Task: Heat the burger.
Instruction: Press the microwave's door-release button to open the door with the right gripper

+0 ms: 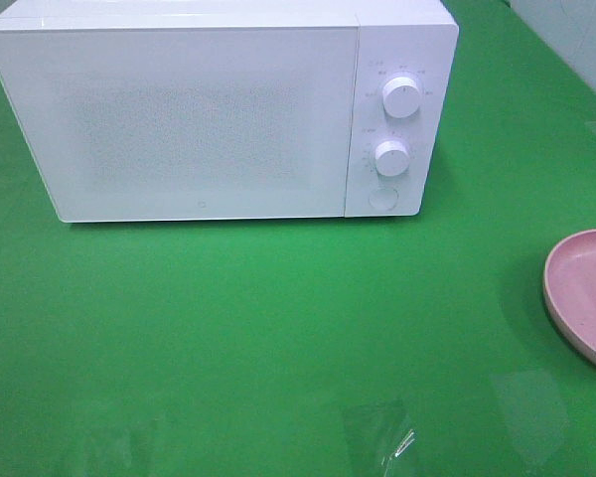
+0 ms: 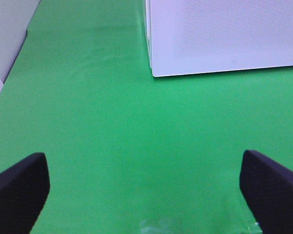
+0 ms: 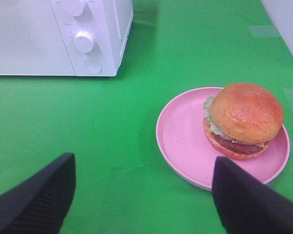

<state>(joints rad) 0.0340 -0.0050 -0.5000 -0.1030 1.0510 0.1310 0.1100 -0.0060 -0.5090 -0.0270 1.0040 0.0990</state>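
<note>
1. Green table cover [image 1: 278,328] lies under everything. On it stands a white box-shaped microwave oven [image 1: 219,114] with its flat white door [image 1: 129,149] shut. On the panel are two round white knobs [image 1: 402,96], with a round white button [image 1: 382,198] below them.
2. A round burger [image 3: 244,119] with a glossy golden-brown bun, frilly green lettuce and a red-brown patty sits on a round pink plate [image 3: 183,141], off-centre and close to the rim. The plate lies just ahead of the right gripper [image 3: 144,197], nearer one finger than the other. The oven is farther ahead, well apart from the plate.
3. Right gripper: jaws spread wide, nothing between them.
4. Left gripper [image 2: 144,195]: jaws at full spread and empty, with only green cover between them. The oven's front corner is ahead of it.
5. Judgement: the task is not begun, since the burger is outside and the door is closed. The step in hand is opening the oven.
6. No handle shows on the door, so the round button probably releases it. Close the jaws first and press squarely with the fingertips, staying clear of the knob just above.
7. I cannot tell which side the door hinges on, so watch that its swing does not sweep the plate.
8. For the later lift, take the plate by its bare rim and hold it level. The burger sits off-centre and may slide.
</note>
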